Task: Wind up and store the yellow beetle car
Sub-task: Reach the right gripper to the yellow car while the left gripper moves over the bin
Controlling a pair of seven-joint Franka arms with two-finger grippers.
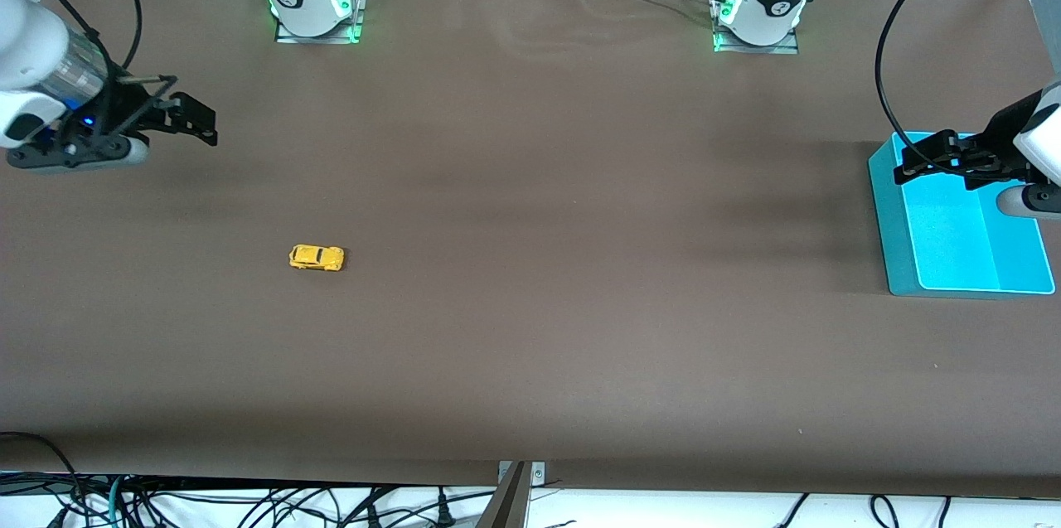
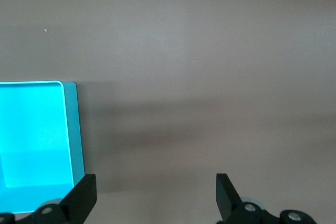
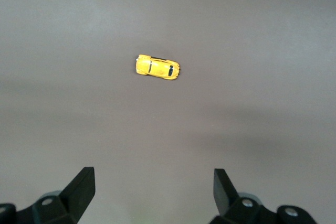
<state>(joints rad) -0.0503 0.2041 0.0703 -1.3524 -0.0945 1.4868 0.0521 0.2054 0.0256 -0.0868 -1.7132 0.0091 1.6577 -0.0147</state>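
The yellow beetle car stands on its wheels on the brown table, toward the right arm's end; it also shows in the right wrist view. My right gripper is open and empty, up in the air over the table at the right arm's end, apart from the car. In its wrist view the right gripper has its fingers wide apart. My left gripper is open and empty, over the rim of a cyan bin. The left gripper shows wide open in its wrist view, with the bin beside it.
The cyan bin is open-topped with nothing in it and stands at the left arm's end of the table. The two arm bases stand along the table's edge farthest from the front camera. Cables hang below the near edge.
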